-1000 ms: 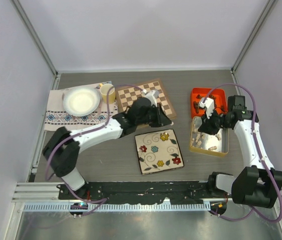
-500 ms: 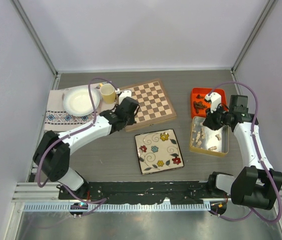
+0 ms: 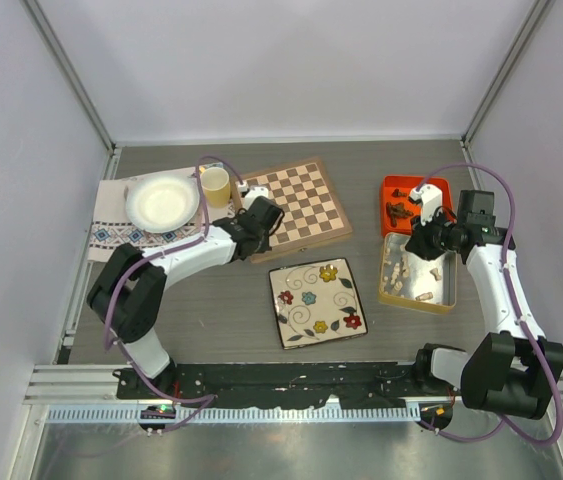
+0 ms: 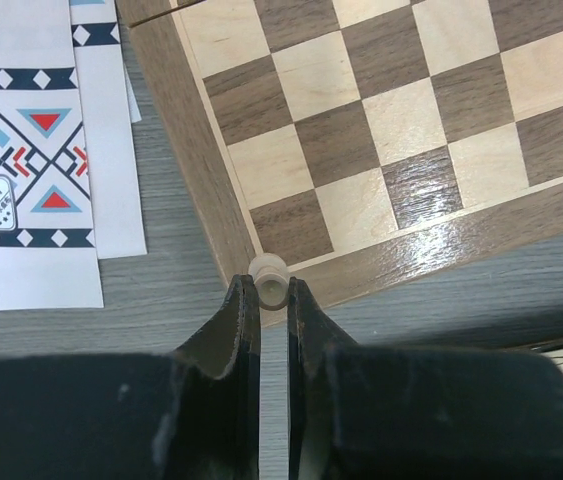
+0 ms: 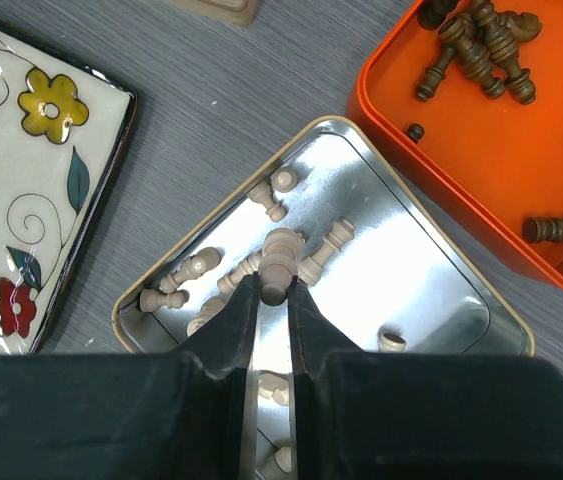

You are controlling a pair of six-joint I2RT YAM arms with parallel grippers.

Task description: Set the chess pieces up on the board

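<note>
the left gripper [image 4: 272, 297] was clenched on a pale chess piece [image 4: 269, 272], its two black fingers pinching the piece just under the rounded top. it hung at the near left corner of the board [image 4: 391, 130], over the tan border where the wood met the grey table [image 4: 181, 300] (the wrist view could not settle whether the piece's foot touched the border). a patterned cloth [image 4: 31, 150] lay just left of the board, with a strip of table between them.

seen from above, a yellow cup [image 3: 215, 186] stood on the cloth close to the board's far left corner, and a white plate [image 3: 162, 201] sat further left on the same cloth. a floral plate [image 3: 317, 302] lay on the table on the near side of the board, apart from it.

the right gripper [image 5: 273, 292] was closed around a second pale piece [image 5: 281, 250], gripping it near its upper end over the silver tin [image 5: 411, 290]. whether it was lifted clear of the tin floor could not be told. the loose pale pieces [image 5: 186, 270] lay on their sides in the tin, most of them clustered around the fingers. the dark pieces [image 5: 481, 45] lay heaped in the orange tray [image 5: 521, 170], which sat just beside the tin on its far side.
</note>
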